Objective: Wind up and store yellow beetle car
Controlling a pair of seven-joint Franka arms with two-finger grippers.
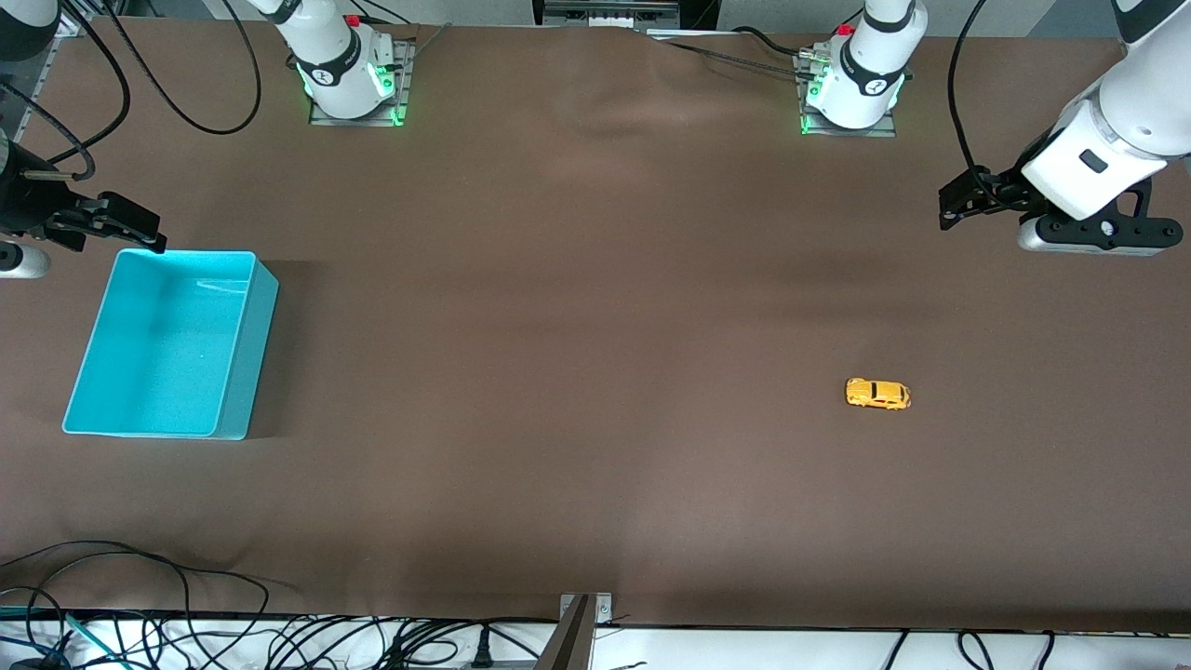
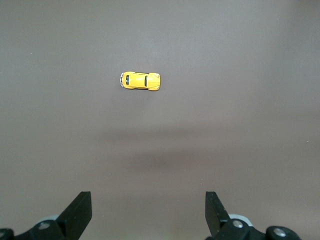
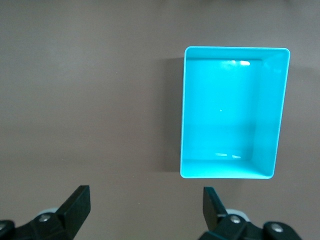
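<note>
The left hand (image 1: 951, 207) hangs open and empty above the bench (image 1: 595, 307) at the left arm's end, its two fingers spread wide with nothing between them. In the left wrist view the open fingertips (image 2: 80, 210) frame bare cloth, and the yellow beetle car (image 2: 140, 81) sits well out ahead of them, a little off the hand's centre line. The car's long axis runs across the line of approach, so as the fingers stand now they would close on its nose and tail; I judge that a turn of the wrist is needed to pinch it across the narrow sides.

In the front view the car (image 1: 877, 394) rests upright on its wheels, nearer to the front camera than the left hand and well apart from it, lying lengthwise along the bench. The left arm is plainly the closer one, so the pickup looks to be its job. Bare bench surrounds the car on every side, and it lies well in from the edges, so there is free room to descend.

The right hand (image 1: 112, 223) waits, also open and empty, over the corner of the turquoise bin (image 1: 237, 372) at the right arm's end. The bin (image 3: 184, 110) stands empty, well apart from the car.
</note>
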